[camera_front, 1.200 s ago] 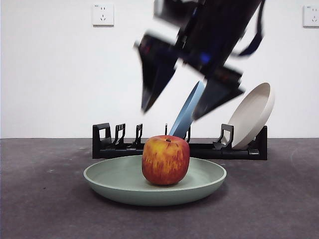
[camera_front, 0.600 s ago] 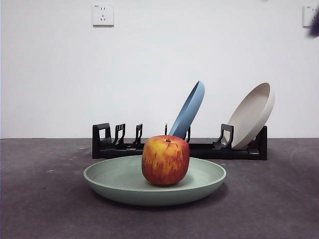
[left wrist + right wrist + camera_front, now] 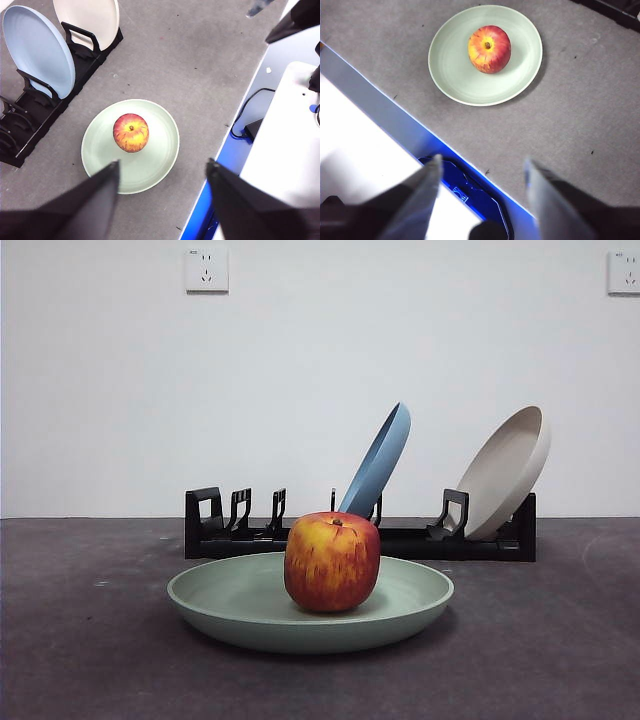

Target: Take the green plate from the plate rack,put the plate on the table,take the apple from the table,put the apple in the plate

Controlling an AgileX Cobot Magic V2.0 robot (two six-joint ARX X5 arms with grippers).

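Observation:
The apple (image 3: pixel 332 562) sits upright in the middle of the green plate (image 3: pixel 230 605), which lies flat on the table (image 3: pixel 80 650) in front of the plate rack (image 3: pixel 400 540). Both arms are out of the front view. In the left wrist view the apple (image 3: pixel 131 132) in the plate (image 3: pixel 160 145) lies far below my open, empty left gripper (image 3: pixel 162 172). In the right wrist view the apple (image 3: pixel 489 49) in the plate (image 3: pixel 450 65) lies far below my open, empty right gripper (image 3: pixel 481 167).
A blue plate (image 3: pixel 380 460) and a beige plate (image 3: pixel 505 472) lean in the rack. The table's edge with a blue strip (image 3: pixel 210 210) and a white surface with a black cable (image 3: pixel 252 107) lie beside the plate.
A dark arm that hung above the apple one second ago has gone up and out of the front view. The apple and plate have not moved.

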